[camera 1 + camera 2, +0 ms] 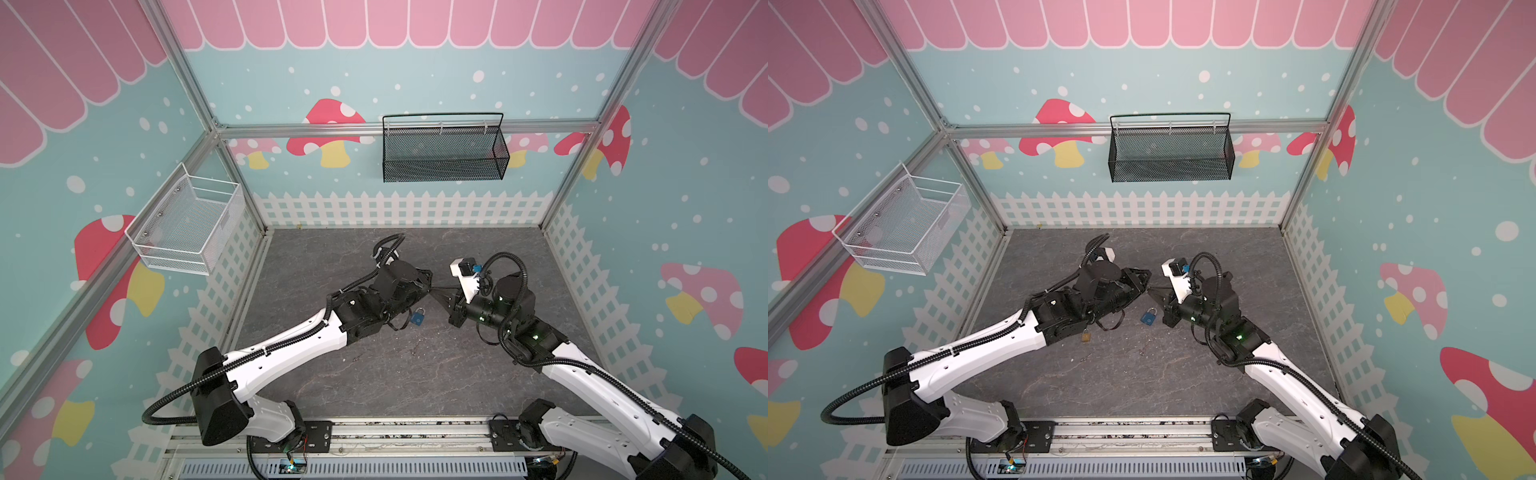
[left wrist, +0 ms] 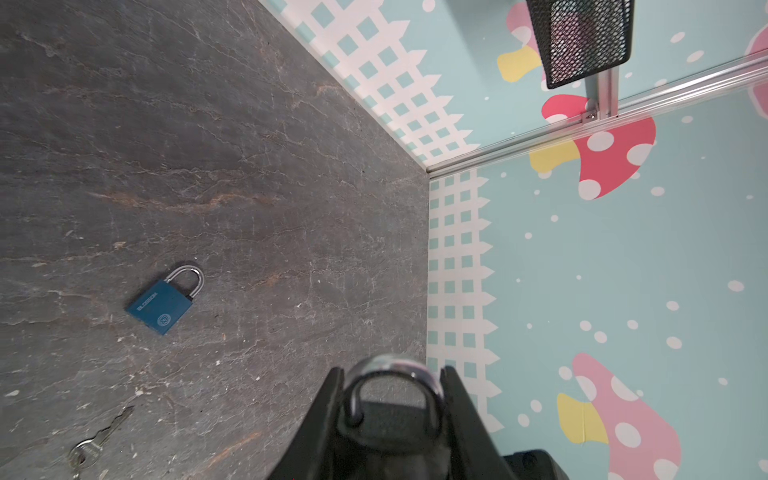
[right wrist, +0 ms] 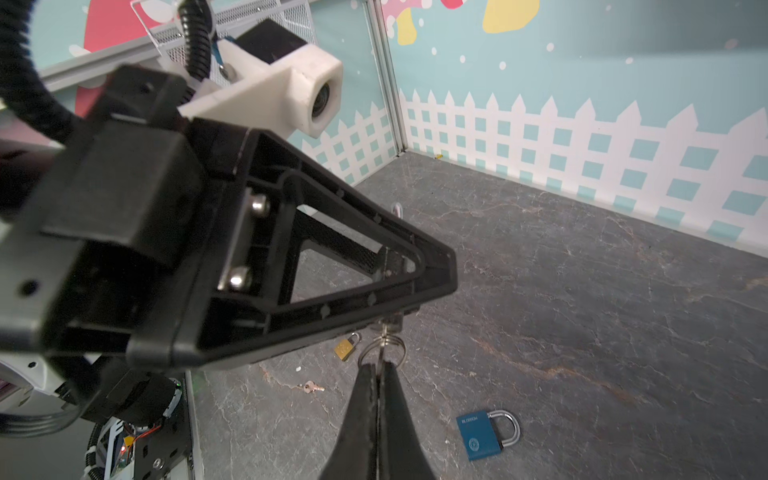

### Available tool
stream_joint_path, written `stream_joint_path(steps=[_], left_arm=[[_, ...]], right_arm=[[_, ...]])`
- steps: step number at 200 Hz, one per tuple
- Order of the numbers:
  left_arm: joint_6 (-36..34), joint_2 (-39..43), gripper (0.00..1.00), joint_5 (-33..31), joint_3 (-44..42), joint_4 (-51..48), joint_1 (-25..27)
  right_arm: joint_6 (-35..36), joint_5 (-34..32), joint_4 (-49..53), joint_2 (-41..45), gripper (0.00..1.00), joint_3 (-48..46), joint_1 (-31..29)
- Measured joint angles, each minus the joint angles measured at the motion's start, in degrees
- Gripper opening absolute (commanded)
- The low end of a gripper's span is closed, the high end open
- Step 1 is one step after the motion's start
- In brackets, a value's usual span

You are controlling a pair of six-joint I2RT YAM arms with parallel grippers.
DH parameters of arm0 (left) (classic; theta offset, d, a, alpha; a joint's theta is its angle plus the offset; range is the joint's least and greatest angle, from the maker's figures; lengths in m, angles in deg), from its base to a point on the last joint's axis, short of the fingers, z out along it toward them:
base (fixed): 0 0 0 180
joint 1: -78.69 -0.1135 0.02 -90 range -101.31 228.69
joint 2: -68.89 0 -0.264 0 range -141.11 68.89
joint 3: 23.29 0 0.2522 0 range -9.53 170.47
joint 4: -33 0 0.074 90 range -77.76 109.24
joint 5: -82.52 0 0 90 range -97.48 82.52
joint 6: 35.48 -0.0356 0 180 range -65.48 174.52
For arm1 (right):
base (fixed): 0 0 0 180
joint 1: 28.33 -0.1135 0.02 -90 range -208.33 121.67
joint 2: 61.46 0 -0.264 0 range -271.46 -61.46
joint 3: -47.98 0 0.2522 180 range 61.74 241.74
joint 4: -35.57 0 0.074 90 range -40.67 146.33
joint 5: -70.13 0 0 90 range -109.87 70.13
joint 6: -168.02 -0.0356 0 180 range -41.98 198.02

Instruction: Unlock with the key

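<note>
My left gripper (image 2: 392,372) is shut on a dark padlock (image 2: 390,419); its silver shackle pokes out between the fingertips. In both top views the left gripper (image 1: 427,286) and right gripper (image 1: 437,294) meet tip to tip above the middle of the table. My right gripper (image 3: 379,365) is shut on a key whose wire ring (image 3: 388,340) hangs just past the tips. The key points up into the underside of the lock in the left gripper (image 3: 415,266). The keyhole itself is hidden.
A blue padlock (image 1: 417,318) (image 2: 166,301) (image 3: 486,432) lies flat on the grey table below the grippers. A small brass padlock (image 1: 1086,336) (image 3: 345,347) and a loose key (image 3: 311,387) (image 2: 97,440) lie nearer the left arm. A white basket (image 1: 187,224) and a black basket (image 1: 442,149) hang on the walls.
</note>
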Motion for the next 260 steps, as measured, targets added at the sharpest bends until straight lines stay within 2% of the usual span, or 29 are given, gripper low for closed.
stream_joint_path(steps=[57, 108, 138, 175, 192, 220, 260], left_arm=[[-1.6, 0.3, 0.00, -0.2, 1.4, -2.8, 0.0], [-3.8, 3.5, 0.00, 2.1, 1.0, -3.6, 1.2], [-5.2, 4.7, 0.00, 2.7, 0.7, -2.7, 2.0], [-6.1, 4.7, 0.00, 2.4, 0.2, -2.3, 2.1], [-6.3, 4.7, 0.00, 1.9, 0.1, -2.5, 2.4], [-6.6, 4.7, 0.00, 1.2, 0.1, -2.8, 2.8], [-6.6, 4.7, 0.00, -0.2, 0.1, -2.8, 2.8]], right_arm=[[0.6, -0.9, 0.4, 0.4, 0.01, 0.2, -1.0], [1.5, 1.7, 0.2, 3.3, 0.27, 0.1, -2.2], [1.7, 3.6, 0.7, 4.9, 0.36, 0.0, -2.6], [1.9, 3.3, 2.1, 5.0, 0.39, 0.1, -2.7], [2.0, 2.3, 3.7, 5.5, 0.46, 0.5, -2.9], [2.5, 0.8, 5.3, 7.5, 0.47, 0.8, -2.9], [2.6, -2.5, 7.0, 7.9, 0.35, 1.1, -2.9]])
